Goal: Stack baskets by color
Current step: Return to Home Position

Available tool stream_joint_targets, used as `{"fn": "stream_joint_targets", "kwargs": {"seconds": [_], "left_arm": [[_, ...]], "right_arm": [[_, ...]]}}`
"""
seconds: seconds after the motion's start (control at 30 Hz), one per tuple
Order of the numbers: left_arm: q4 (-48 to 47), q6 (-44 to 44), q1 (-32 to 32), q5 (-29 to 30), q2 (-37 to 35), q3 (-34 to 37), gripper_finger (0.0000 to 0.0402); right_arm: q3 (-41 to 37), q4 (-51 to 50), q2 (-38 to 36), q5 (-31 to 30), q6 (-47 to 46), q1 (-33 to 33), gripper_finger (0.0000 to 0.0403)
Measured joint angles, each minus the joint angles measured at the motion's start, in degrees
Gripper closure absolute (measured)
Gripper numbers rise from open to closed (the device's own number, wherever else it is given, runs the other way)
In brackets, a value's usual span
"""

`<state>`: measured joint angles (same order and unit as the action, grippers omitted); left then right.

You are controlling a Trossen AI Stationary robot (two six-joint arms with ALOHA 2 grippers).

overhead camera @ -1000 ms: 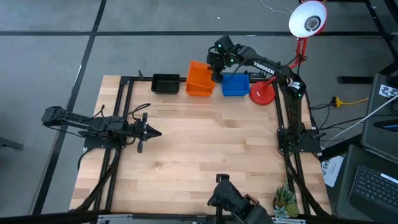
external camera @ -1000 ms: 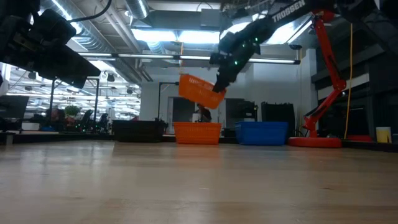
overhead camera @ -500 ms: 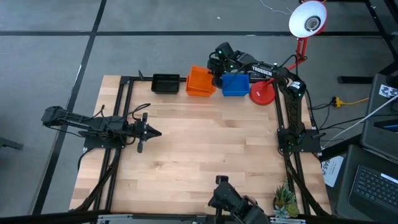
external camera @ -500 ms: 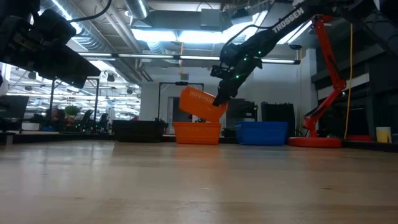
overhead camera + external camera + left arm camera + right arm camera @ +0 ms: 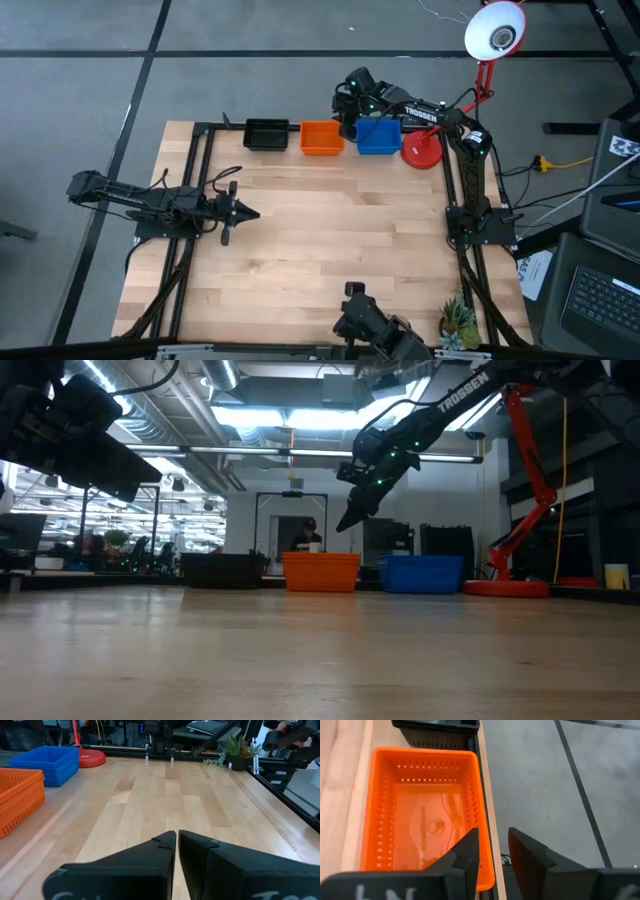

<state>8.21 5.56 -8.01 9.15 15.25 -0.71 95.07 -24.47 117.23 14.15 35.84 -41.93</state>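
Note:
Three sets of baskets stand in a row along the table's far edge: black, orange and blue. The orange basket sits level, nested in another orange one. My right gripper hangs open just above the orange stack's far right corner, with a clear gap between its fingers in the right wrist view. Over the left part of the table my left gripper is shut on nothing.
A red lamp base stands right of the blue basket, its red stem rising to a white shade. A small plant is at the near right corner. Bare wood lies between the arms.
My right gripper sank toward the orange basket on the table with a tilted orange basket, then opened and let go. That basket has dropped and now sits level in the one below. The gripper stays just above it.

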Motion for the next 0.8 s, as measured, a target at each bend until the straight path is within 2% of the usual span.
{"fn": "stream_joint_targets", "kwargs": {"seconds": [0.13,0.23,0.43,0.53,0.6,0.67,0.73,0.8], "left_arm": [[0.0,0.0,0.0,0.0,0.0,0.0,0.0388],[0.0,0.0,0.0,0.0,0.0,0.0,0.0388],[0.0,0.0,0.0,0.0,0.0,0.0,0.0388],[0.0,0.0,0.0,0.0,0.0,0.0,0.0388],[0.0,0.0,0.0,0.0,0.0,0.0,0.0388],[0.0,0.0,0.0,0.0,0.0,0.0,0.0388],[0.0,0.0,0.0,0.0,0.0,0.0,0.0388],[0.0,0.0,0.0,0.0,0.0,0.0,0.0388]], "right_arm": [[1.3,-0.7,0.0,0.0,-1.7,0.6,0.0297],[3.5,-5.0,0.0,0.2,-9.3,1.6,0.0298],[6.7,-19.7,-1.7,11.1,-22.7,5.4,0.0300],[4.5,-21.3,-5.2,12.3,-23.6,9.1,0.0300],[0.9,-19.8,-8.3,9.7,-24.2,12.1,0.0300],[-4.4,-17.0,-12.0,4.1,-25.8,15.4,0.0300],[-11.6,-11.7,-16.8,-1.5,-27.0,18.7,0.0301],[-19.6,-5.9,-22.2,-3.8,-28.2,21.8,0.0301]]}}
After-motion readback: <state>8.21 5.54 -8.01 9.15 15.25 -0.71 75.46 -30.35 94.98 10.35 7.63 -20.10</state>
